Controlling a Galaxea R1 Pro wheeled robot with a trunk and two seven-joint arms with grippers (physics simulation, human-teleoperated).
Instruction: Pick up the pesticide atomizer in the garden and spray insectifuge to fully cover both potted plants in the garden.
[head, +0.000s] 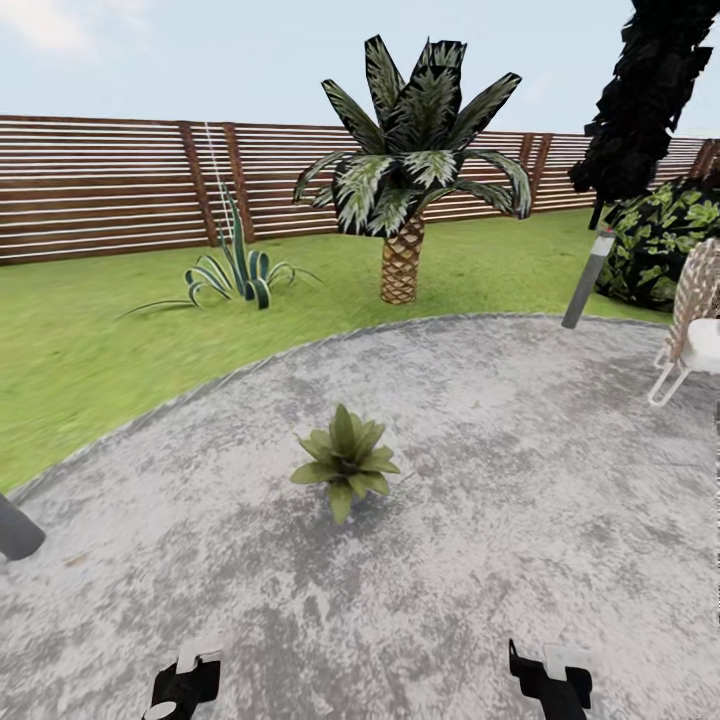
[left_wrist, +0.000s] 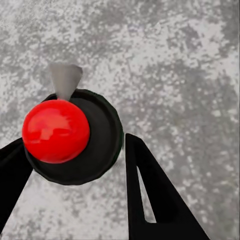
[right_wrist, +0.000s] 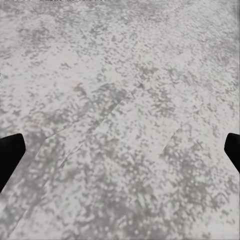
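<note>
My left gripper (left_wrist: 75, 165) is clamped on the spray bottle (left_wrist: 80, 137): through my left wrist camera I look down on its round black body and shiny red top, with one dark finger (left_wrist: 150, 195) pressed against its side and the other finger at the opposite side, and a small grey nozzle poking out beyond the red top. In the head view that gripper (head: 185, 685) sits at the bottom edge on my left side, and the bottle itself is hard to make out there.

My right gripper (right_wrist: 120, 150) is spread wide and holds nothing; its two black fingertips sit at opposite edges of the right wrist view with bare speckled stone between them. In the head view it (head: 548, 680) shows at the bottom edge on my right.

Under both arms lies the grey stone patio (head: 520, 480). A little ahead of me, roughly midway between my arms, one potted plant (head: 345, 460) stands on the stone, a low rosette of pointed green leaves; its pot is hidden under the foliage. I cannot tell whether any whitish specks lie on its leaves.

At the patio's left edge a dark grey post end (head: 15, 530) leans in. On the right, a tilted grey post (head: 588, 280) stands at the patio's far rim, and a wicker chair (head: 692, 320) is cut off by the frame.

Beyond the stone is grass (head: 90, 340), with a striped spiky plant (head: 235, 270) rooted in it and a squat palm (head: 410, 170) further right. A leafy bush (head: 660, 240) and a dark tree (head: 645, 90) stand at far right. A slatted brown fence (head: 100, 185) closes the yard.
</note>
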